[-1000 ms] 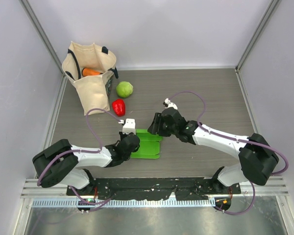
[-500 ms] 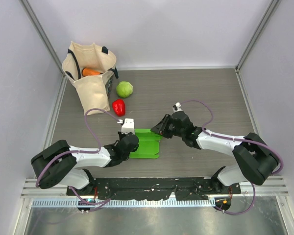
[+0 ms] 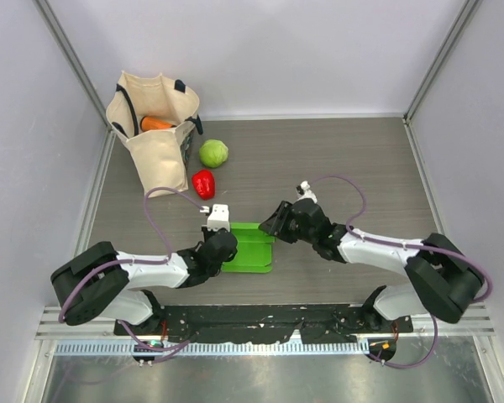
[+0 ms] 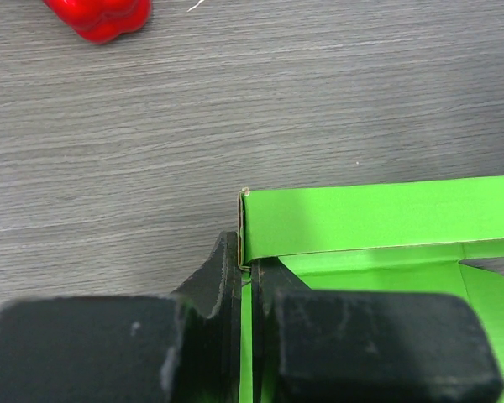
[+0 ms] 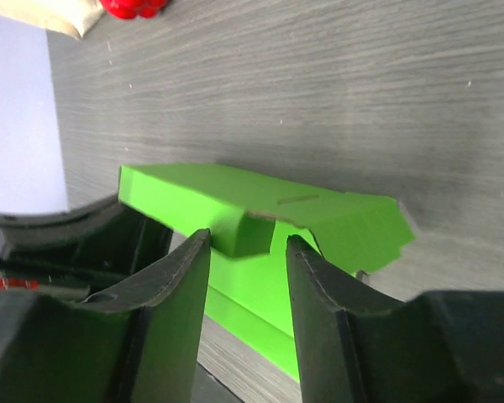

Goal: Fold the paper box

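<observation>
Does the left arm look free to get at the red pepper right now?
Probably not yet: the left gripper is shut on the paper box at its corner wall and would have to let go first. Otherwise only bare table lies between it and the red pepper.

Grey wood-grain desk (image 3: 361, 168) lay open beyond the right fingers (image 5: 328, 311). Beyond the left fingers (image 4: 210, 281) and the bright green card box (image 4: 370, 214), a glossy red pepper (image 4: 97, 15) and cream canvas bag (image 3: 155, 138) blocked the way.
</observation>
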Tool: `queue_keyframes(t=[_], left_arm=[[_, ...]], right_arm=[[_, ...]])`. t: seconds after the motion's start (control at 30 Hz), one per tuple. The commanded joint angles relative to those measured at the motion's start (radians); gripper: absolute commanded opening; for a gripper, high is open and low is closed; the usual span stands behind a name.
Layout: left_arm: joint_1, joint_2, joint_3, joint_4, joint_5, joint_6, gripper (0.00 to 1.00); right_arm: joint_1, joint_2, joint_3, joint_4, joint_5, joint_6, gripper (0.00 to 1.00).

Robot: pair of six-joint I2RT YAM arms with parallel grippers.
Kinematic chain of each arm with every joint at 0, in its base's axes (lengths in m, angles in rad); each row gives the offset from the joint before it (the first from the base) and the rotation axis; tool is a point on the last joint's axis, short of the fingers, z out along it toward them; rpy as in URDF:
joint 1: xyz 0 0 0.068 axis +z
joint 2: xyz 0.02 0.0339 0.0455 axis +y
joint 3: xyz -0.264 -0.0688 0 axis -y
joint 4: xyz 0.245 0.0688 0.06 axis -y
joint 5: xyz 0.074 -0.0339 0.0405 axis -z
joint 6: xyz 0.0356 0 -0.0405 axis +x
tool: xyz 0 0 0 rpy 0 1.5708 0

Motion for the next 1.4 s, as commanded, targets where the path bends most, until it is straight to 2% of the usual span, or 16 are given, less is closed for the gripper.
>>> queue_keyframes(t=[0.0,0.17,0.27,0.3,0.4,0.7,1.1,1.27,1.37], left_arm=[[-0.003,-0.023,-0.011,-0.017,-0.019,-0.007,0.0],[-0.003,-0.014,-0.006,-0.014,-0.019,-0.006,0.0],[-0.003,-0.003,-0.002,-0.017,-0.018,-0.006,0.0],[-0.001,-0.004,-0.002,-0.017,-0.016,-0.006,0.0],[-0.003,-0.006,-0.005,-0.017,-0.019,-0.004,0.0],[-0.003,-0.008,-0.005,-0.018,-0.019,-0.001,0.0],[-0.003,0.0,0.0,-0.018,-0.022,0.003,0.0],[-0.001,0.0,-0.002,-0.015,-0.019,0.0,0.0],[-0.003,-0.001,-0.002,-0.015,-0.019,0.002,0.0]], right_arm=[[0.084,-0.128,0.034,-0.196,0.281,-0.169,0.47],[0.217,-0.125,0.047,-0.283,0.432,-0.2,0.43],[0.249,-0.085,0.054,-0.279,0.489,-0.2,0.26],[0.254,-0.07,0.059,-0.285,0.503,-0.204,0.14],[0.271,0.003,0.109,-0.335,0.572,-0.226,0.01],[0.28,0.16,0.203,-0.355,0.698,-0.29,0.01],[0.291,0.208,0.183,-0.388,0.73,-0.241,0.01],[0.291,0.203,0.139,-0.264,0.658,-0.258,0.01],[0.291,0.193,0.099,-0.116,0.617,-0.275,0.01]])
